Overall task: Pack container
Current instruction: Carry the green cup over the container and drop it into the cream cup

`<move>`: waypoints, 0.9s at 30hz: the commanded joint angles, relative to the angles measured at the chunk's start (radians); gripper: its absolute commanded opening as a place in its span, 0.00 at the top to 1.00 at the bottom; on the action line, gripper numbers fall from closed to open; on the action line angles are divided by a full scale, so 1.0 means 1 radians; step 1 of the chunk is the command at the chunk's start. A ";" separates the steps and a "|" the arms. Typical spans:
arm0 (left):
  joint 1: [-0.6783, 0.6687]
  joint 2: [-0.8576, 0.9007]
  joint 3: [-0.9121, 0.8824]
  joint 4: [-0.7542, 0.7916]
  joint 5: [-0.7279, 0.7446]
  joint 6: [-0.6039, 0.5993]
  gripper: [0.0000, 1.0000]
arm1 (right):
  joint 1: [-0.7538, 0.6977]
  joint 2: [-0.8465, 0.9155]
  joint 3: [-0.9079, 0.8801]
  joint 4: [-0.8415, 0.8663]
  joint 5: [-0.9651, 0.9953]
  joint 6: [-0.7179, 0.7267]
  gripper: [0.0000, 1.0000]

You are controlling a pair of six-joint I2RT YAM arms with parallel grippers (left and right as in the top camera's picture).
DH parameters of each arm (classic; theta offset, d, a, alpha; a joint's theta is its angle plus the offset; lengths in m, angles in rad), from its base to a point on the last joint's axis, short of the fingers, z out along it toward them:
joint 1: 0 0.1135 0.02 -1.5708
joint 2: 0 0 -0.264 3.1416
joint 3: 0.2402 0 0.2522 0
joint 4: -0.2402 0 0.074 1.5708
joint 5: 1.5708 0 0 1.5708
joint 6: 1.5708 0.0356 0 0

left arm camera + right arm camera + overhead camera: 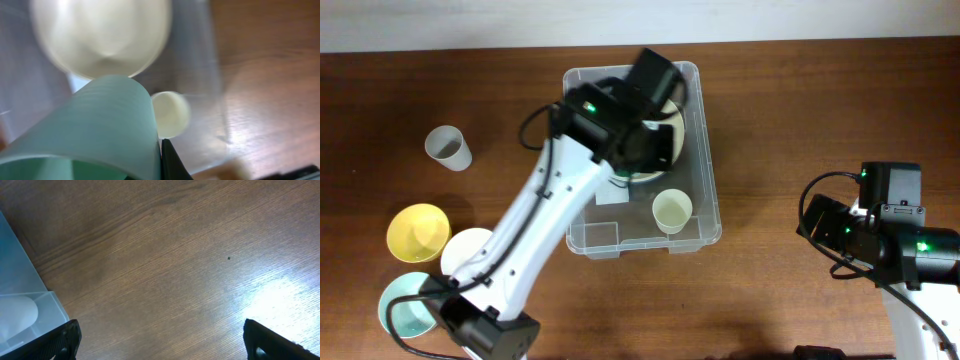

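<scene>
Left arm [535, 215] and right arm [920, 312] have white links, black joints, green lights, black cables; right tool [160, 342] fingers [61, 341] are black.

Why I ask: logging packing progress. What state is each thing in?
container: open, partly packed
cream bowl: upright inside container
pale cup: upright inside container
green cup: gripped over container
left gripper: shut on green cup
right gripper: open, empty
grey cup: upright, unpacked
yellow bowl: upright, unpacked
white bowl: upright, unpacked
teal bowl: upright, unpacked

One clear container [592, 238] sits mid-table. Four bowls: yellow bowl [418, 232], white bowl [463, 248] and teal bowl [405, 300] near left, cream bowl [100, 35] inside. Three cups: grey cup [448, 148] far left, pale cup [672, 211] inside, mint-green cup [95, 130]. Two arms: left arm [540, 215], right arm [920, 300].
</scene>
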 commanded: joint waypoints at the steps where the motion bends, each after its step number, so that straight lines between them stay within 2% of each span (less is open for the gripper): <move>1: -0.057 0.007 -0.003 0.019 0.008 -0.045 0.99 | -0.007 -0.005 -0.005 0.000 0.002 -0.008 0.01; 17: -0.127 0.229 -0.004 -0.006 0.086 -0.063 0.99 | -0.007 -0.005 -0.005 -0.009 0.001 -0.008 0.01; 25: -0.129 0.277 -0.004 -0.032 0.087 -0.063 0.99 | -0.007 -0.005 -0.005 -0.011 0.002 -0.008 0.01; 27: -0.129 0.277 -0.004 -0.032 0.087 -0.063 0.89 | -0.007 -0.005 -0.005 -0.011 0.002 -0.008 0.01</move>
